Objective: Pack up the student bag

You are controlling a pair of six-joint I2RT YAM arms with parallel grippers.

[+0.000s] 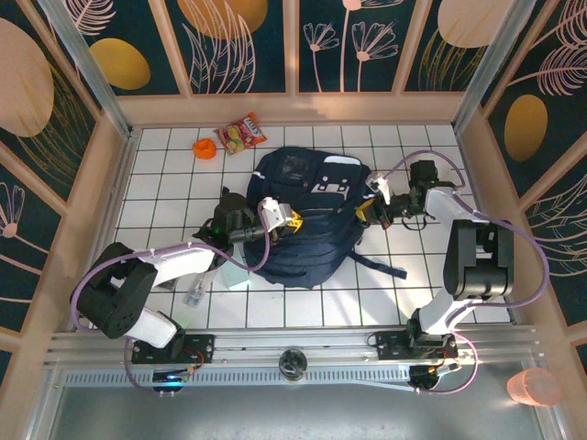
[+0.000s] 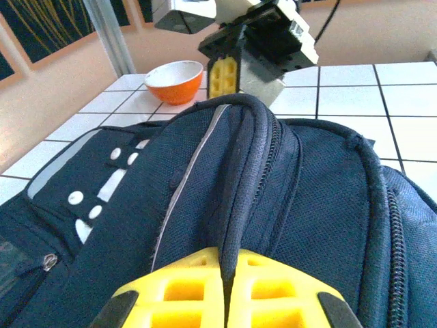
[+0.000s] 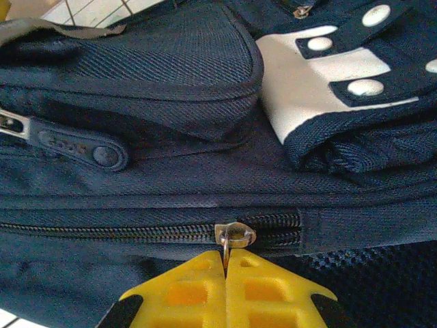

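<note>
Pinching student bag (image 1: 312, 240) between yellow fingers (image 3: 183, 295)

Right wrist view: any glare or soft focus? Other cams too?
Right wrist: white patch on the bag nearly blown out, zipper pull sharp. Left wrist: yellow fingers soft up close. Top: bright glare on the tiles right of the bag.
</note>
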